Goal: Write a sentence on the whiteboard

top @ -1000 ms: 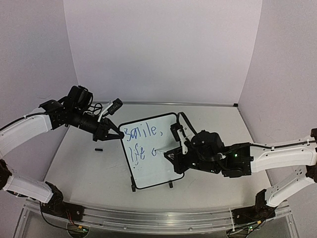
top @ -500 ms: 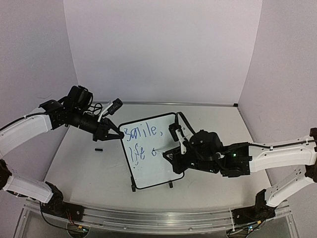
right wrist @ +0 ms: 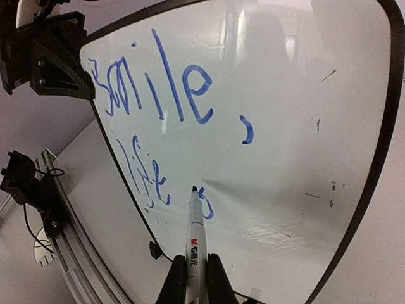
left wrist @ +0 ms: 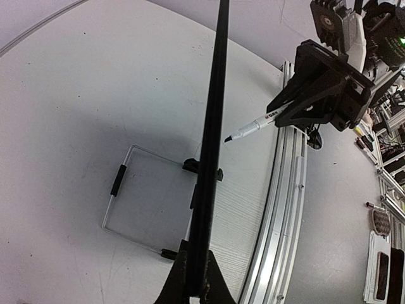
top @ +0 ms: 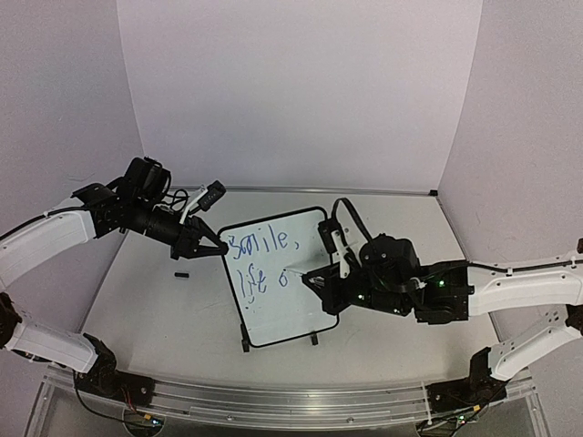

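Note:
The whiteboard stands tilted on the table in the top view. The sentence is blue writing in two lines, "Smile," above "life o". My left gripper is shut on the board's upper left edge. The left wrist view shows the board edge-on as a black bar in the left gripper. My right gripper is shut on a white marker. The marker's tip is at the top of the "o". I cannot tell whether it touches the board.
A small black piece lies on the table left of the board. The board's wire stand shows behind it in the left wrist view. The metal rail runs along the near table edge. Walls close in at the back and sides.
The right arm has shifted a little to the right and the marker tip has moved up from the "o" stroke. The left gripper and board have not moved.

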`<state>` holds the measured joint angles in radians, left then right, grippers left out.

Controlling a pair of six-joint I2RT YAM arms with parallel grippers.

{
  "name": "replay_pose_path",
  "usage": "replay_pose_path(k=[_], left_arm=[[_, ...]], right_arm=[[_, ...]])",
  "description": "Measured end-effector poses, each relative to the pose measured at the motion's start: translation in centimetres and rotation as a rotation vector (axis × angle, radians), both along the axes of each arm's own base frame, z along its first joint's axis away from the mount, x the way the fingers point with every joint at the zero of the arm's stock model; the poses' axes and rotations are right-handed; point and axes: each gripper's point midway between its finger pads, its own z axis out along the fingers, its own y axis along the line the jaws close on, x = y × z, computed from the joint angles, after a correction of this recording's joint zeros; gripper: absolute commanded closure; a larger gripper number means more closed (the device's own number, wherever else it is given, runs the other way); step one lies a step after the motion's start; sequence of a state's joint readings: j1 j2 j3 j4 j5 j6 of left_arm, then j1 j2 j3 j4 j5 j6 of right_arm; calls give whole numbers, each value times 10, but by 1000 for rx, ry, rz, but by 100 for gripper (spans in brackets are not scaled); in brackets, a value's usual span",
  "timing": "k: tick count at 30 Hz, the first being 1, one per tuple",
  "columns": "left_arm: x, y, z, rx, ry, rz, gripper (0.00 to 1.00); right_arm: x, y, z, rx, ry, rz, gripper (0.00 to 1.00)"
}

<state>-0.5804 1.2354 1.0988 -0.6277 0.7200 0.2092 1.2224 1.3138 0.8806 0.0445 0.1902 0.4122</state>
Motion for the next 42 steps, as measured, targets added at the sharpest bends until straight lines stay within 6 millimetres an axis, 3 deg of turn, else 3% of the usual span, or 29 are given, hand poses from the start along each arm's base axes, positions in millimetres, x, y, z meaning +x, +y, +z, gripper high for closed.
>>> replay_pose_path(k=[9, 34, 42], left_arm=[[0, 0, 0, 0, 0, 0, 100], [1, 0, 0, 0, 2, 1, 100], [1, 0, -1, 0, 3, 1, 100]], right_arm=[[3, 1, -15, -39, 13, -14, 100], [8, -12, -7, -33, 7, -80, 100], [1, -17, -5, -18, 3, -43, 100]])
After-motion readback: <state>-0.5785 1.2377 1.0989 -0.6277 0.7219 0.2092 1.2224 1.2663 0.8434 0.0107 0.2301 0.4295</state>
